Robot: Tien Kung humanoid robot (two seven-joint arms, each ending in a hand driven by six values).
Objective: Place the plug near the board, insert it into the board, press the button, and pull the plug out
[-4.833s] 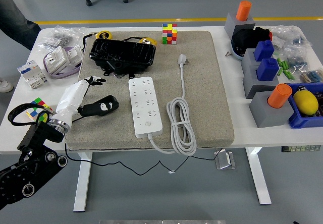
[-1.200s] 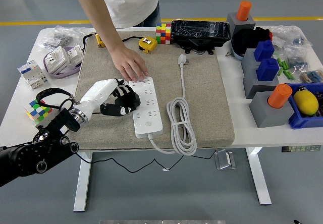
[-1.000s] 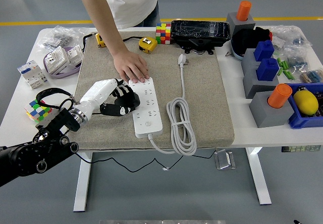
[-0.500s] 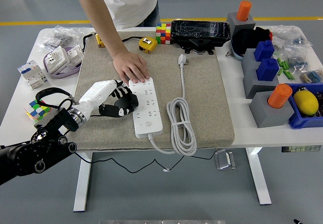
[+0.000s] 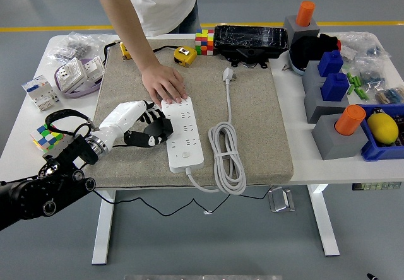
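Note:
A white power strip (image 5: pixel 182 132) lies lengthwise on the grey felt mat (image 5: pixel 252 116), its button near the front end. Its white plug (image 5: pixel 228 74) lies on the mat at the far side, apart from the strip, its cable (image 5: pixel 226 154) coiled to the right of the strip. My left hand (image 5: pixel 153 128), black fingers curled, rests on the mat against the strip's left edge and holds a dark plug. A person's hand (image 5: pixel 165 82) presses flat on the strip's far end. My right hand is out of view.
A black wrapped box (image 5: pixel 250 40), a colour cube (image 5: pixel 204 41) and a yellow tape measure (image 5: pixel 184 54) sit at the mat's far edge. Grey and blue blocks with orange pegs (image 5: pixel 334 97) stand at the right. Small boxes (image 5: pixel 69 72) and another cube (image 5: pixel 46 137) lie at the left.
Since 4.8 s ago a person reached in, moved the black box to the far right and laid a hand on the strip. My left hand moved to the strip's left edge and has barely shifted lately.

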